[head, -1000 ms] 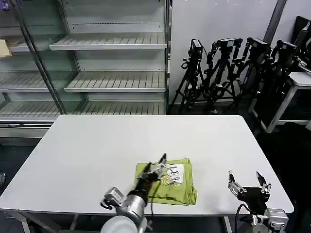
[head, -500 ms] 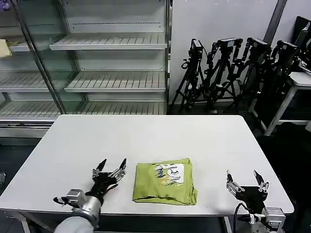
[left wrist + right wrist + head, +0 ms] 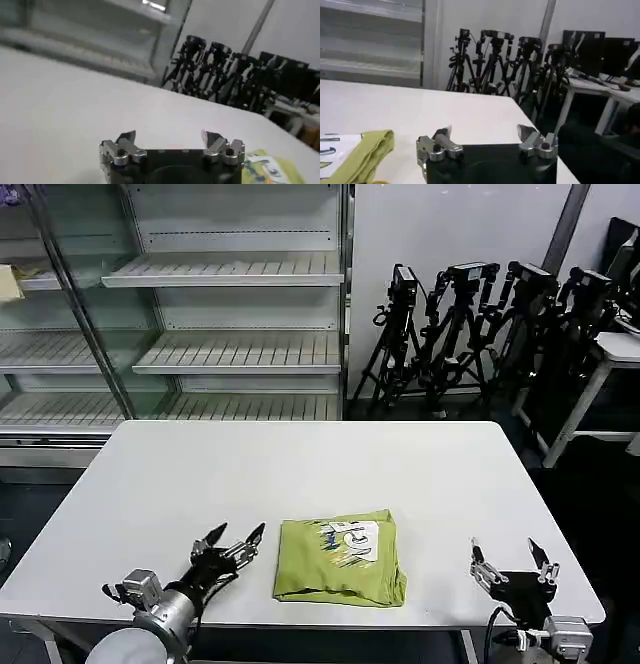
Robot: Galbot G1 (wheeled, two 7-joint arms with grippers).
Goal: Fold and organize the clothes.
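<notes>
1. T-shirt (image 3: 340,559), lime yellow-green, is seen folded into a compact rectangle on the white table (image 3: 300,474), near the near edge and slightly right of the middle.
2. A white printed graphic (image 3: 352,542) with dark lettering is shown face up on the far part of the folded garment.
3. The left gripper (image 3: 234,539) is held just left of the T-shirt, low over the table, with its fingers spread wide and nothing between them; it is not touching the cloth.
4. In the left wrist view the same left gripper (image 3: 170,141) is seen with its two fingers well apart, and a corner of the T-shirt (image 3: 272,169) is seen beside it.
5. The right gripper (image 3: 508,550) is parked near the table's near right corner, well apart from the T-shirt, its fingers wide and empty.
6. In the right wrist view the right gripper (image 3: 485,135) is seen spread above the table, and the folded edge of the T-shirt (image 3: 362,155) lies to one side.
7. Empty metal shelves (image 3: 230,334) and a row of black tripods (image 3: 480,324) are seen beyond the far edge of the table.
</notes>
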